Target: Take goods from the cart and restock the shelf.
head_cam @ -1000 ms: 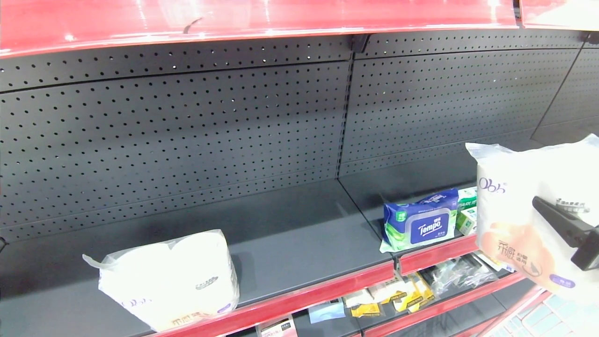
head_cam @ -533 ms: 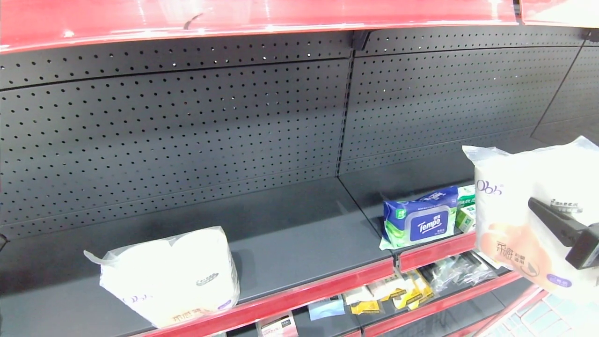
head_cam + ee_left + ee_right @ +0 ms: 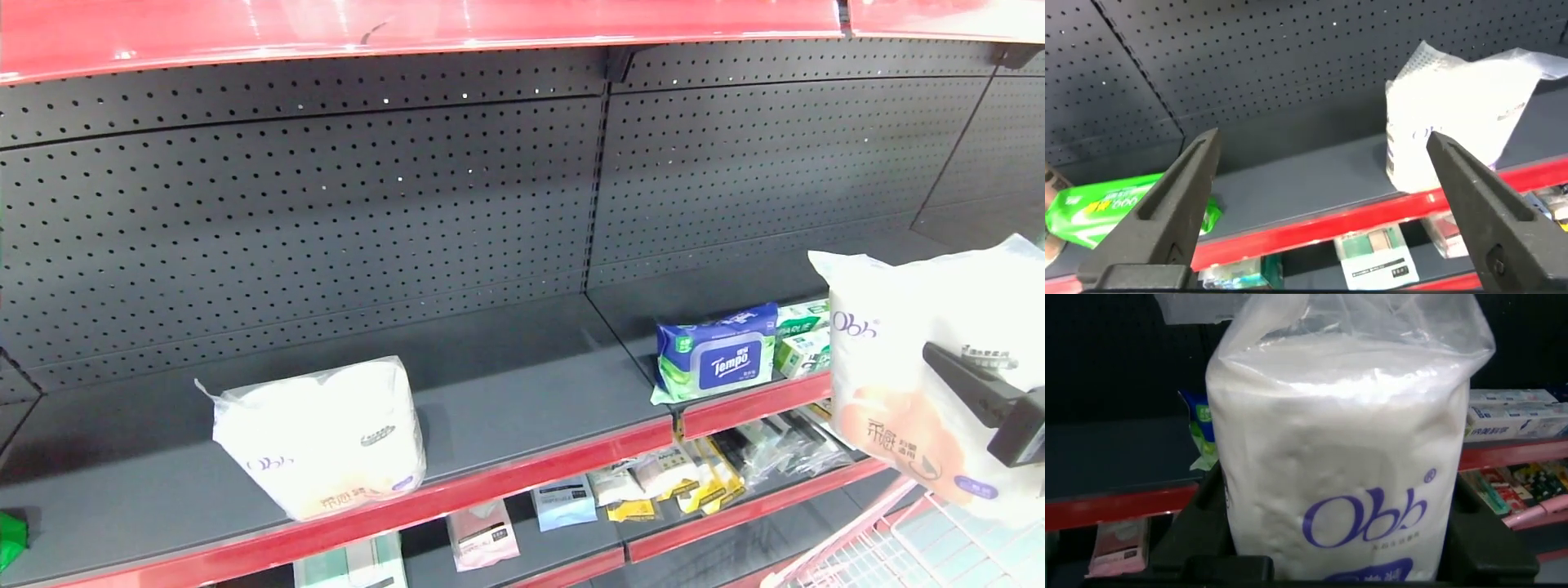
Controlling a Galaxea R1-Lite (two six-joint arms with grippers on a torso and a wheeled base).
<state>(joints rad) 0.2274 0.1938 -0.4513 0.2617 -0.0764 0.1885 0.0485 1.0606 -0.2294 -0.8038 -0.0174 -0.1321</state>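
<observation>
Showing the carry stage of restocking: the right gripper grips a white roll-paper pack across its soft sides. The pack hangs in the air in front of the shelf's right end, above the pink wire cart and not yet over the shelf deck.

Likely faults from here:
- The pack is loose film over soft rolls, so it may sag or slide in the pinch if it is swung quickly.
- Its lower edge may catch the red front lip if it is brought in too low.
- It may push the blue wipes pack or the green boxes behind it, both of which stand near the held pack's path.
- The safer target appears to be the bare deck between the wipes and the shelved roll pack, which stands at the front edge.

The right gripper's fingers are closed to the pack's width, one on each side of it. The left gripper is spread wide and empty, touching nothing, and faces the shelved pack, with a green packet lying off to one side.
</observation>
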